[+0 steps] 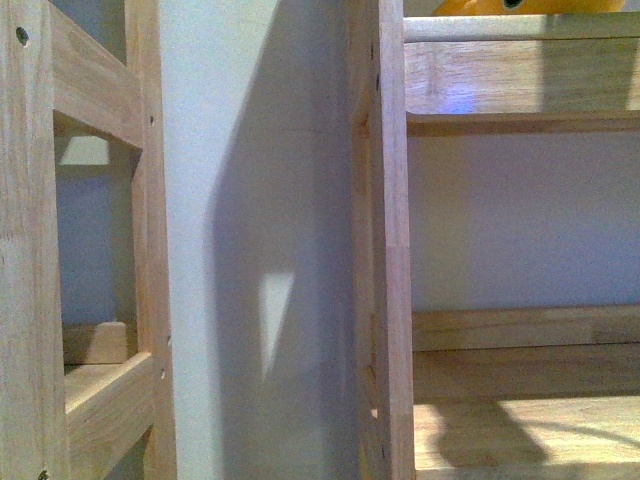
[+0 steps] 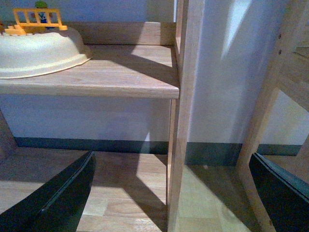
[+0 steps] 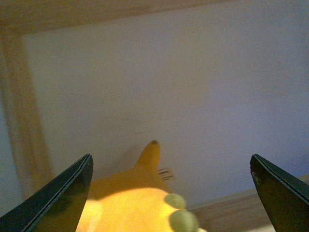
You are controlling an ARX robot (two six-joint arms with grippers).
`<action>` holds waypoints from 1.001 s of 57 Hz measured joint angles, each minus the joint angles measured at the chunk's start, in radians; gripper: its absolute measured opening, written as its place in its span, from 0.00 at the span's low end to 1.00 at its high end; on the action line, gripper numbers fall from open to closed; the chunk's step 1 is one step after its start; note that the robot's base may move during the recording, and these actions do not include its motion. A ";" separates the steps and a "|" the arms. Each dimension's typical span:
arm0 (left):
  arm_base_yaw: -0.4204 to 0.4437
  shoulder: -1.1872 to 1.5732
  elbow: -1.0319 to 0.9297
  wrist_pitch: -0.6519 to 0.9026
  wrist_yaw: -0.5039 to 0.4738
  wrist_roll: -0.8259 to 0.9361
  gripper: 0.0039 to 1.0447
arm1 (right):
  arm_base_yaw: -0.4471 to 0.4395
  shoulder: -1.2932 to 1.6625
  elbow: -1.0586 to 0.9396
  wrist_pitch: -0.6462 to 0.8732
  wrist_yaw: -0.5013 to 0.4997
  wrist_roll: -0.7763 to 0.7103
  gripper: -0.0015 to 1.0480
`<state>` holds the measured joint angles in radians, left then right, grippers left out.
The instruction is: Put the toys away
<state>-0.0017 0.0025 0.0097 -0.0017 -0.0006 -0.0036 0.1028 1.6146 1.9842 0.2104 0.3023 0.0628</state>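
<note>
- The plush toy (image 3: 137, 203) lies low in the right wrist view, between the 2 dark fingers (image 3: 58, 200) of the right hand (image 3: 171, 193), closer to the one at 9 o'clock; no contact with either shows.
- Its long axis runs from the frame's 6 o'clock edge up toward 12; a narrow dark-tipped part points to 12 o'clock, at the pale back wall (image 3: 193, 87).
- 2 small pale-green nubs sit on its flank toward 3 o'clock.
- The right hand is spread wide and released, grasping nothing.
- A wooden frame edge (image 3: 24, 121) borders the wall along 9 and 12 o'clock, and a wooden shelf board (image 3: 231, 212) shows at 5 o'clock; the wall itself is bare.
- In the front view, a yellow sliver of the toy (image 1: 530, 6) shows at 1 o'clock, above a wooden rail (image 1: 520, 28) of the right-hand shelf unit (image 1: 395, 250).
- A strip of white wall (image 1: 260, 250) separates that unit from a second wooden frame (image 1: 70, 240) at 9 o'clock.
- The left hand (image 2: 171, 193) is also spread wide and released, its fingers (image 2: 63, 193) straddling a wooden upright (image 2: 186, 96), apart from it.
- A cream playset (image 2: 38, 50) with an orange fence (image 2: 38, 18) rests on the shelf (image 2: 125, 72) at 10 o'clock; the rest of that board is open.
</note>
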 joint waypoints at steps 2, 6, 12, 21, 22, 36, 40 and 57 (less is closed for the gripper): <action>0.000 0.000 0.000 0.000 0.000 0.000 0.94 | 0.001 -0.040 -0.045 0.028 0.036 -0.023 0.94; 0.000 0.000 0.000 0.000 0.000 0.000 0.94 | 0.002 -0.129 -0.154 0.069 0.086 -0.031 0.94; 0.000 0.000 0.000 0.000 0.000 0.000 0.94 | 0.009 -0.270 -0.338 0.134 0.135 -0.053 0.94; 0.000 0.000 0.000 0.000 0.000 0.000 0.94 | 0.008 -0.513 -0.636 0.153 0.183 -0.066 0.94; 0.000 0.000 0.000 0.000 0.000 0.000 0.94 | 0.005 -0.547 -0.674 0.146 0.192 -0.065 0.94; 0.000 0.000 0.000 0.000 0.000 0.000 0.94 | -0.138 -0.882 -0.974 -0.034 0.193 0.033 0.94; 0.000 0.000 0.000 0.000 0.000 0.000 0.94 | -0.254 -1.017 -1.078 -0.118 0.077 0.121 0.94; 0.000 0.000 0.000 0.000 0.000 0.000 0.94 | -0.267 -1.250 -1.481 -0.108 -0.115 0.228 0.94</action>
<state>-0.0017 0.0025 0.0097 -0.0017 -0.0006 -0.0036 -0.1646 0.3645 0.5037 0.1024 0.1875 0.2909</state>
